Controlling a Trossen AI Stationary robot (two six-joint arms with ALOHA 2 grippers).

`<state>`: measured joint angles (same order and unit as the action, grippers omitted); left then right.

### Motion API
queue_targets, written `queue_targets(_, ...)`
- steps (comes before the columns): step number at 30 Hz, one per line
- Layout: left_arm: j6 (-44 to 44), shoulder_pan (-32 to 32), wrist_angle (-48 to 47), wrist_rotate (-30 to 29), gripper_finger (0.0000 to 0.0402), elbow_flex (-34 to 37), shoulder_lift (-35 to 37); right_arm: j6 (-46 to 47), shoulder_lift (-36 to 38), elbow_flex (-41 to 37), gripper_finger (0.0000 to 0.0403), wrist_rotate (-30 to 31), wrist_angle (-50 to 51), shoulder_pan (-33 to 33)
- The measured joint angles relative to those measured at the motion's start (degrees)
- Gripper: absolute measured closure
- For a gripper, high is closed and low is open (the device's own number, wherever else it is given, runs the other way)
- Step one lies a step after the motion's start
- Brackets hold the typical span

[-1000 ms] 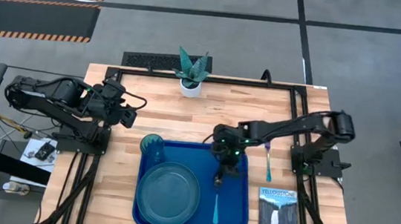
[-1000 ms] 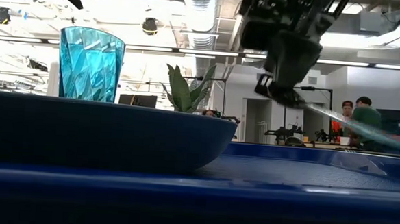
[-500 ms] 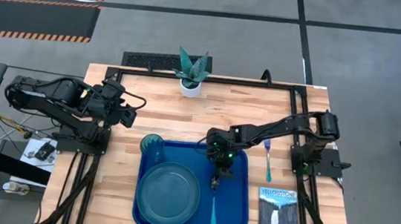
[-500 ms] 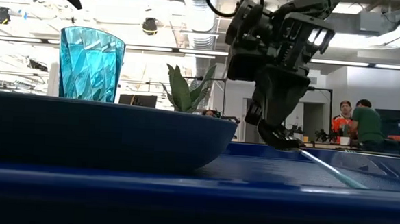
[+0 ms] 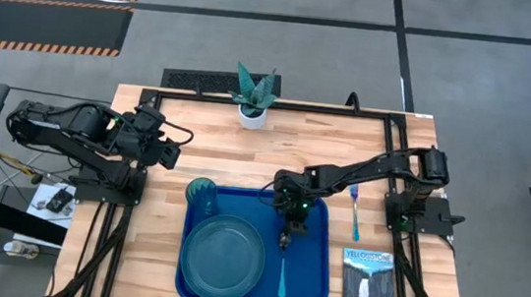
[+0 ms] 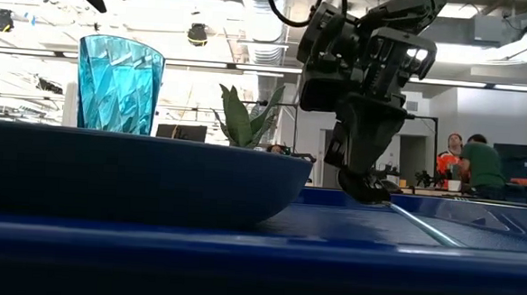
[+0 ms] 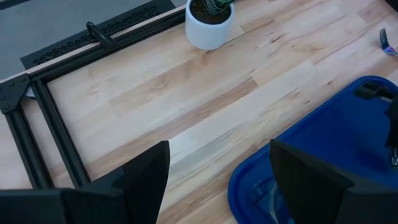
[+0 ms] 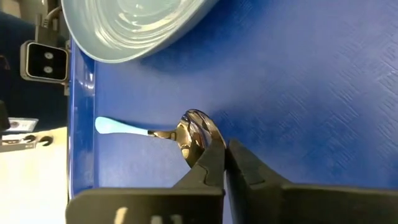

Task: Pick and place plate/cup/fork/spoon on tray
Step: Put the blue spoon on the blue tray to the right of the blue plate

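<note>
Right gripper (image 5: 285,238) down over the tray (image 5: 312,294), right of the plate (image 5: 223,255), tips at tray floor level in the low view (image 6: 363,186). Fingers (image 8: 214,163) nearly together, only a thin slit between them in the right wrist view. Spoon (image 5: 283,269) lying flat on the tray floor, bowl end at the fingertips, handle running toward the near edge of the tray. Spoon bowl (image 8: 196,135) sits just past the fingertips, partly overlapped by one finger; cannot tell whether pinched or merely touching. In the low view the spoon handle (image 6: 422,224) lies along the tray surface, leading away from the tips.

Plate on the left half of the tray, flat. Cup (image 5: 201,194) upright in the far-left corner of the tray, just beyond the plate rim; same in the low view (image 6: 119,84). Fork (image 5: 355,209) off the tray, on the wooden table (image 5: 197,141) between the tray's right side and the right arm base, far of the booklet (image 5: 368,288).

Left gripper (image 5: 169,148) parked at the table's left side, well apart from the tray, fingers (image 7: 146,174) spread wide with nothing between. Potted plant (image 5: 253,96) at the far edge of the table.
</note>
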<state>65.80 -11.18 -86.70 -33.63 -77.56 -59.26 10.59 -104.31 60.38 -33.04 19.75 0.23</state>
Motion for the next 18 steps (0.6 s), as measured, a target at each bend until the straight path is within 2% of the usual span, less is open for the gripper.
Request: queue_targets(18, -0.6, 0.0, 0.0, 0.0, 0.0141, 0.0, 0.0, -0.6, 0.0, 0.0, 0.0354, 3.8, 0.9, 0.1)
